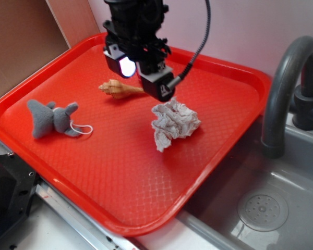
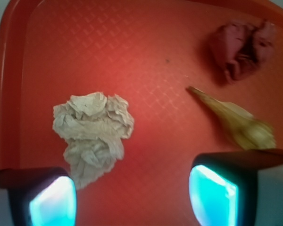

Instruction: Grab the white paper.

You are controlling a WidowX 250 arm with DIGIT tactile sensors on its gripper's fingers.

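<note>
The white paper is seen lying crumpled on the red tray, toward the tray's right half, with a tail of paper hanging toward the near edge. It is not touched by anything. The claw is held above the tray, just behind and to the left of the wad, clear of it. In the wrist view the two fingers are observed spread wide apart, with bare tray between them and nothing gripped; the paper lies mostly ahead of the left-hand finger in that frame.

A tan conical shell is noted on the tray beneath the claw, and a grey stuffed elephant with a white loop lies well apart, near the left edge. In the wrist view a crumpled cloth appears reddish and blurred. A grey sink with a curved faucet is located to the right of the tray.
</note>
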